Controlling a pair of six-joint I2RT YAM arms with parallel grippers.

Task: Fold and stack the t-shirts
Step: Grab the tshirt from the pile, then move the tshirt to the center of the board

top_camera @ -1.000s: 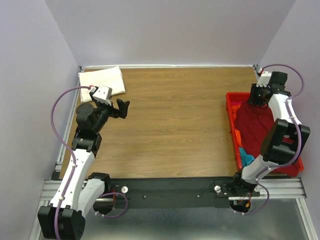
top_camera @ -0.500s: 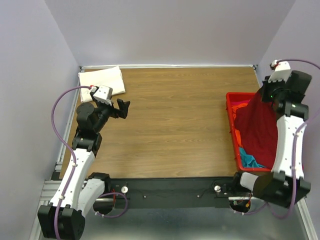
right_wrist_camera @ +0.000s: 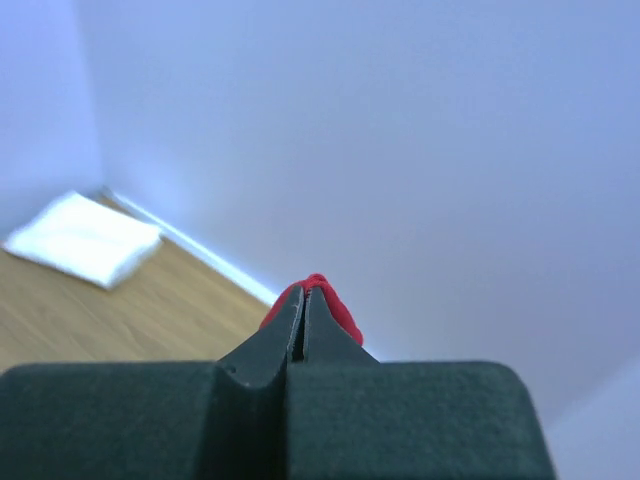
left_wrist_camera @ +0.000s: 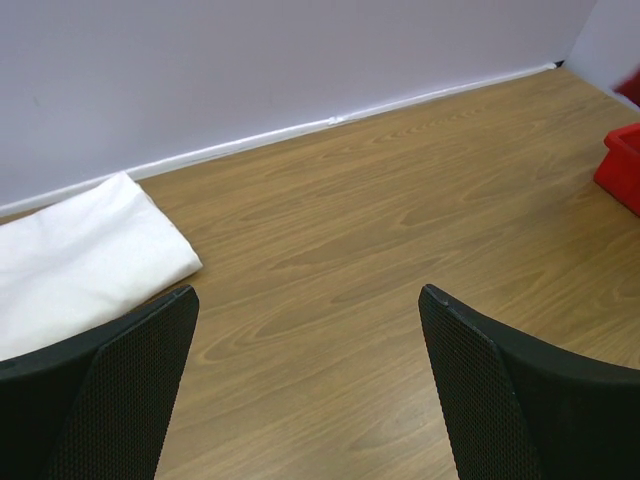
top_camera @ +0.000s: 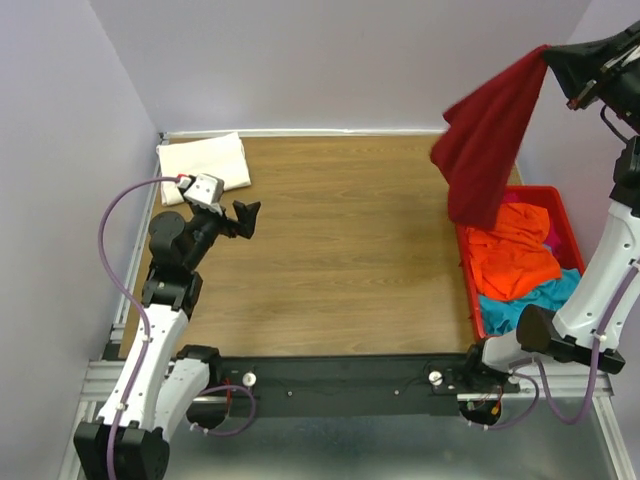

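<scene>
While my right claw [top_camera: 552,55] is closed on the dark red t-shirt [top_camera: 485,140], my left claw [top_camera: 246,213] stands wide open and holds nothing.
I see the dark red t-shirt hanging free from its pinched edge, high above the far right part of the surface [top_camera: 350,250]; in the top view its lower end covers the far left corner of the red bin [top_camera: 465,270]. An orange t-shirt [top_camera: 515,260] and a teal t-shirt [top_camera: 530,300] lie crumpled inside this bin. The white t-shirt [top_camera: 203,160] lies folded in the far left corner of the surface, near my left claw but apart from it.
</scene>
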